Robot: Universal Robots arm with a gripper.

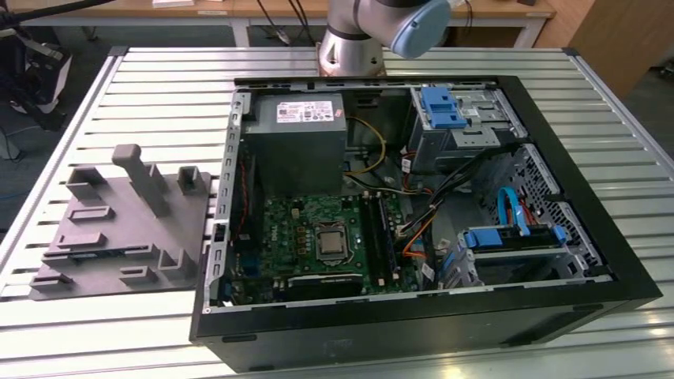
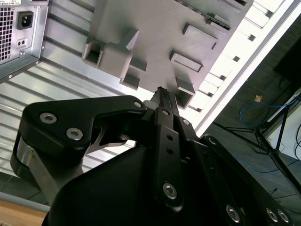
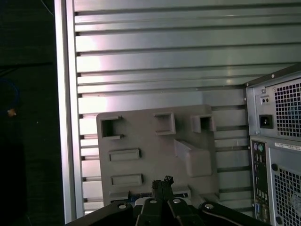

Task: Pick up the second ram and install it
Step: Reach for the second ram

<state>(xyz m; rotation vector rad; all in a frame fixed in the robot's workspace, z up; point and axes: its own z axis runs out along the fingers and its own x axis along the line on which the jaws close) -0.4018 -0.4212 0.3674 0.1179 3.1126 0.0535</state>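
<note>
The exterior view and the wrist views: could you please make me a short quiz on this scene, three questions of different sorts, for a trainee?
1. True or false: the computer case lies open on the slatted table, and its green motherboard shows.
2. Pick one: in the exterior view, the grey tray stands A) at the exterior view's left of the case, B) at the exterior view's right of the case, C) inside the case.
3. Short answer: in both wrist views, what lies just beyond the tips of the gripper?
Key: 1 true; 2 A; 3 the grey tray.
</note>
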